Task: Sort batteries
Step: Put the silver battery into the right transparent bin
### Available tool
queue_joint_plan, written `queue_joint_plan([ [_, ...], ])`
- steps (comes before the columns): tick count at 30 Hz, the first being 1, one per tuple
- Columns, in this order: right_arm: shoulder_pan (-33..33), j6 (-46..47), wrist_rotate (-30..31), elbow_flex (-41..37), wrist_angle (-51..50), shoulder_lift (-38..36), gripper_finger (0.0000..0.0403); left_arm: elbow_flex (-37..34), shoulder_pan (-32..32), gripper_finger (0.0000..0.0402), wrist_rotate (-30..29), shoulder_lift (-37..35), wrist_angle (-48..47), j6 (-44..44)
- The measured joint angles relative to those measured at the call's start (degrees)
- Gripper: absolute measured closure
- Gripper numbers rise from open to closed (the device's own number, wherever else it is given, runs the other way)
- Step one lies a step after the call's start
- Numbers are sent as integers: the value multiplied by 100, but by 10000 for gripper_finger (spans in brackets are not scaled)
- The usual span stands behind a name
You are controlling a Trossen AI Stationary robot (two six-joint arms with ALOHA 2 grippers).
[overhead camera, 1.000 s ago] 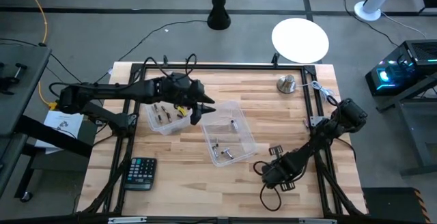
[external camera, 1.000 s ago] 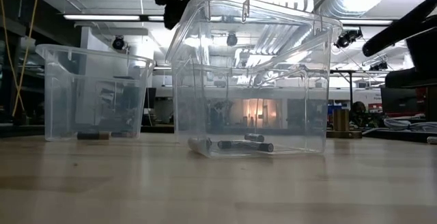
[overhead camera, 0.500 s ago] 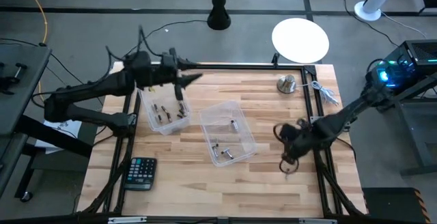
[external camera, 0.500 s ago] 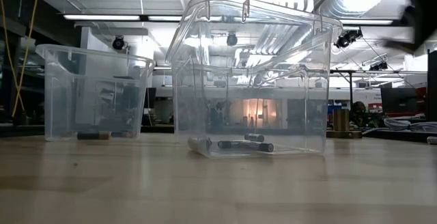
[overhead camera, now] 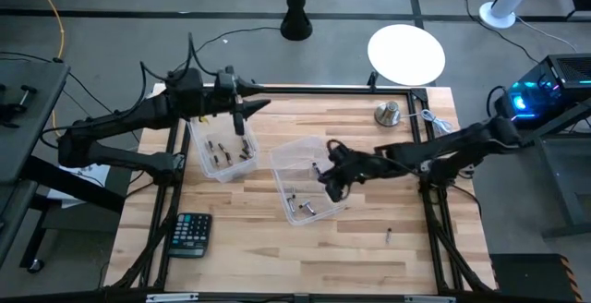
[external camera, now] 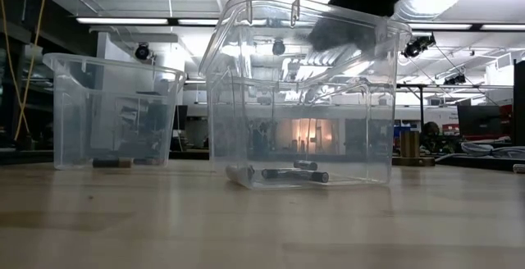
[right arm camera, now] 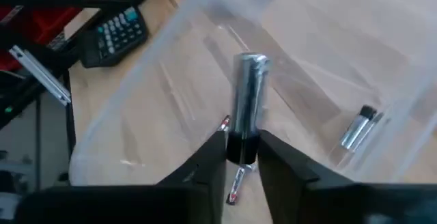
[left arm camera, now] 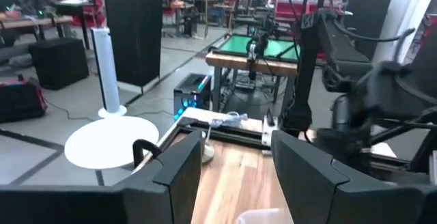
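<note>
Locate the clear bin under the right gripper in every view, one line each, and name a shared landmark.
High: clear bin, table centre.
Low: clear bin, centre, nearest.
Left wrist: only a rim sliver, bottom edge.
Right wrist: fills the frame.
Landmark: silvery batteries on its floor, also in the low view.

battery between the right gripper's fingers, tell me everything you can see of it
The battery is a small silvery-grey cylinder with a dark band at its lower end, metallic in look. That dark end sits between the right gripper fingers; the silver end points away, toward the bin floor. It hangs over the nearer clear bin, where other batteries already lie. Whether the fingers grip it firmly is unclear.
</note>
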Motion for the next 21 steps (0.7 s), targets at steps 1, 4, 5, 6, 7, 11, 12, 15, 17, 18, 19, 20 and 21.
queue_joint_plan([
  [1, -60, 62, -124, 2, 37, 45, 312, 0, -2, 233, 10, -1, -44, -19],
  [4, -139, 25, -337, 88, 62, 66, 273, 0, 0, 233, 10, 3, -115, -19],
  [5, -145, -74, -341, 179, 17, 65, 262, 0, 0, 233, 8, 1, -119, -19],
  [6, -144, -185, -349, 302, -114, 52, 251, 0, 0, 233, 8, 1, -120, -19],
  [7, -144, -291, -370, 458, -335, 34, 242, 0, 0, 233, 8, -1, -123, -19],
  [11, -49, -754, -470, 1452, -1867, 18, 228, 0, 24, 233, 8, 1, -146, -16],
  [12, 30, -762, -462, 1699, -2367, 15, 228, 0, 24, 233, 8, 1, -154, -6],
  [15, 377, -177, -499, 2233, -3807, 15, 228, 0, 24, 233, 5, 1, -211, 162],
  [17, 709, 594, -528, 2391, -4729, 15, 227, 0, 24, 233, 5, 1, -231, 178],
  [18, 913, 1082, -551, 2411, -5066, 15, 227, 0, 24, 233, 4, 1, -231, 168],
  [19, 1131, 1652, -609, 2382, -5354, 15, 227, 0, 24, 233, 4, 1, -244, 159],
  [20, 1360, 2282, -729, 2284, -5530, 15, 227, 0, 24, 233, 4, 1, -255, 145],
  [21, 1581, 2914, -921, 2142, -5624, 15, 227, 0, 24, 233, 2, 1, -253, 136],
])
